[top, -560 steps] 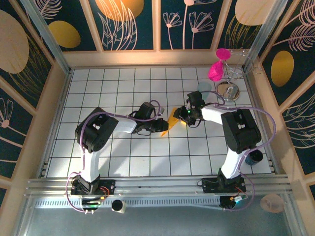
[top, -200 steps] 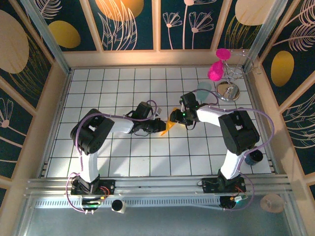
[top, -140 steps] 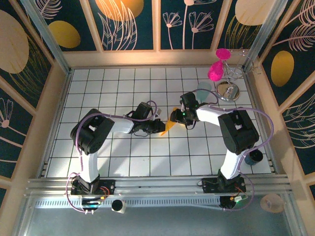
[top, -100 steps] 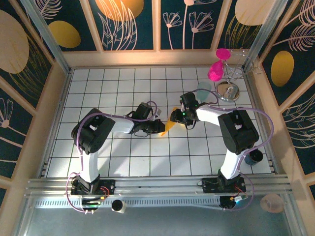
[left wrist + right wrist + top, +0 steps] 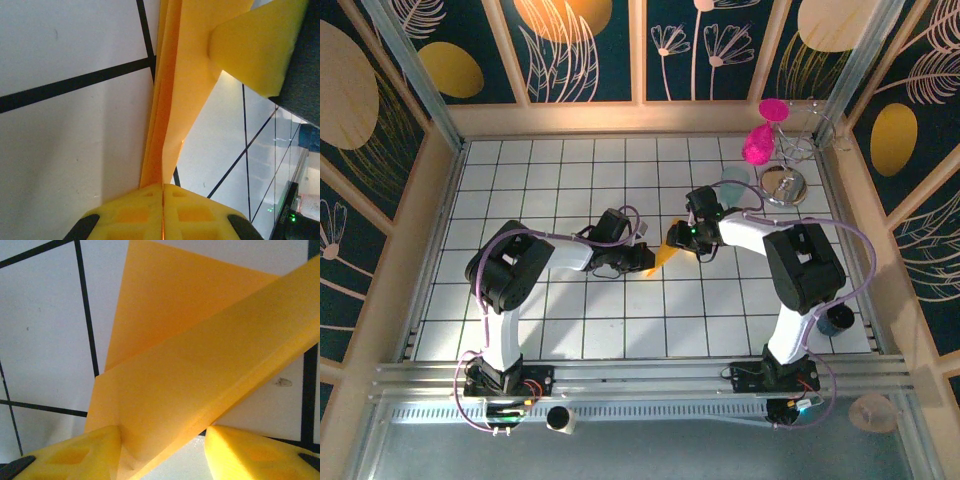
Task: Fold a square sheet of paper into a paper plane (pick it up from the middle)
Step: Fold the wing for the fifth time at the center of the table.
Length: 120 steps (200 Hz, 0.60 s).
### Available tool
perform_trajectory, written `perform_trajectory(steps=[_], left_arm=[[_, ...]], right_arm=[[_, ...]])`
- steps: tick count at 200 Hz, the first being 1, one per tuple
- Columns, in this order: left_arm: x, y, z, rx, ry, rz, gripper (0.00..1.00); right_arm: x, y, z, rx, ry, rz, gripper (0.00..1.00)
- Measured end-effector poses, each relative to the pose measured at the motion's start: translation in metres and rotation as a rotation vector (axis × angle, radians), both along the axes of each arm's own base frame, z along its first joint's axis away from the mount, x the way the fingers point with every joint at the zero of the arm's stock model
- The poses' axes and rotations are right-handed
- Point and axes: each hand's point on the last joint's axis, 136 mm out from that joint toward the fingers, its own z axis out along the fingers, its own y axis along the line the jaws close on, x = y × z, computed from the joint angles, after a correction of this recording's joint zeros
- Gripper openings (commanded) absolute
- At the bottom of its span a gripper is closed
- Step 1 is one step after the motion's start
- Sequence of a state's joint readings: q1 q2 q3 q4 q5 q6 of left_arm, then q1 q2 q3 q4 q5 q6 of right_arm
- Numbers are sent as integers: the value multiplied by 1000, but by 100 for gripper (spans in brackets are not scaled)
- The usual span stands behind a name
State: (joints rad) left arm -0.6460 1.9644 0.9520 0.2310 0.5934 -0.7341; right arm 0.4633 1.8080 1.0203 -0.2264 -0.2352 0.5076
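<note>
The paper plane (image 5: 663, 254) is held above the white-tiled counter (image 5: 570, 170), near its middle, between the two end effectors. From the top external view, its long axis is seen to run on a diagonal, from the far right down toward the near left. The wider part lies at the right end effector (image 5: 680, 238), and the shape narrows toward the near left, beside the left end effector (image 5: 646, 262).

In the left wrist view, the left end effector (image 5: 163, 192) is seen with its two yellow pads pressed together, and the folded edge of the paper plane (image 5: 175, 100) is clamped in the seam between them. From that grip the stacked layers run straight away from the camera, up the frame, with the crease line along the same direction. One yellow finger (image 5: 255, 45) of the other arm is seen resting against the far part of the paper.

In the right wrist view, the right end effector (image 5: 162, 435) is seen with its fingers standing apart. The paper plane (image 5: 190, 365) lies in the gap, spread into two flaps that meet at a crease. One flap is pressed against the finger (image 5: 75, 455) at the lower left of that frame; whether the opposite finger (image 5: 250, 455) touches the paper cannot be told.

A pale teal cup (image 5: 735, 178) stands on the counter beyond the right arm, well apart from the paper.
</note>
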Motion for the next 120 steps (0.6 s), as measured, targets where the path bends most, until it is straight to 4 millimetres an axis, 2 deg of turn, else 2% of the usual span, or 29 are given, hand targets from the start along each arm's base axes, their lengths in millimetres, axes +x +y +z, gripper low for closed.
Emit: perform_trajectory(steps=[34,68,95,120], left_arm=[[1,0,-1,10,9,2,10],[1,0,-1,15,16,1,9],[1,0,-1,18,19,2,9],[1,0,-1,21,19,3,9]], right_arm=[[0,-11,12,21,-43,-38,53],[4,-24,47,79,-146,-72,51],[3,-4,67,190,-189,-8,40],[-2,17,62,241,-166,62,32]])
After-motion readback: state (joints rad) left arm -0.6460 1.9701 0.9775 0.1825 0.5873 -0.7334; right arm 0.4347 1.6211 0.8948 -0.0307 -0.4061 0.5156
